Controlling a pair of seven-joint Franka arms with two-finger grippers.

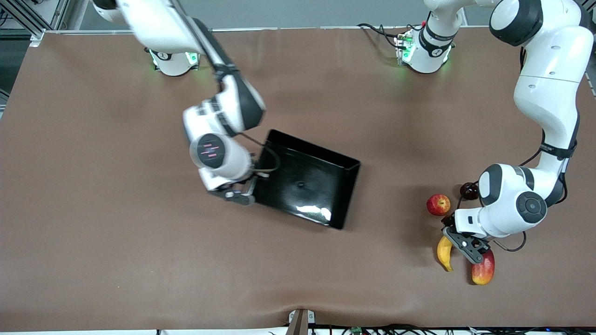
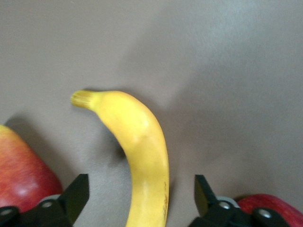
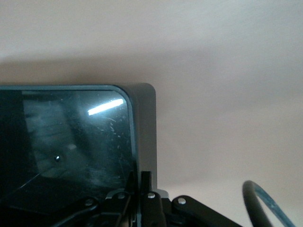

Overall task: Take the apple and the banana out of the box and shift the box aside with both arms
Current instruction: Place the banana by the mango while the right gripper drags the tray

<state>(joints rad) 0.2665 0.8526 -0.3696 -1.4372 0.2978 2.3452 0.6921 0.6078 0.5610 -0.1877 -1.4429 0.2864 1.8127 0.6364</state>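
Note:
The black box (image 1: pixel 345 164) is held up tilted over mid-table. My right gripper (image 1: pixel 240 196) is shut on its wall at the right arm's end. In the right wrist view the fingers (image 3: pixel 147 182) pinch the rim of the box (image 3: pixel 142 118). The yellow banana (image 1: pixel 444 253) lies at the left arm's end of the table. My left gripper (image 1: pixel 461 245) is low over it and open. In the left wrist view the banana (image 2: pixel 142 156) runs between the spread fingers (image 2: pixel 78 191) of the left gripper (image 2: pixel 142 196). The red apple (image 1: pixel 438 204) sits farther from the front camera than the banana and shows in the left wrist view (image 2: pixel 274 208).
A red-yellow mango (image 1: pixel 484 269) lies beside the banana, close to my left gripper, and shows in the left wrist view (image 2: pixel 23 175). A dark red round fruit (image 1: pixel 468 190) sits beside the apple, partly hidden by the left arm. Brown table (image 1: pixel 116 232) all around.

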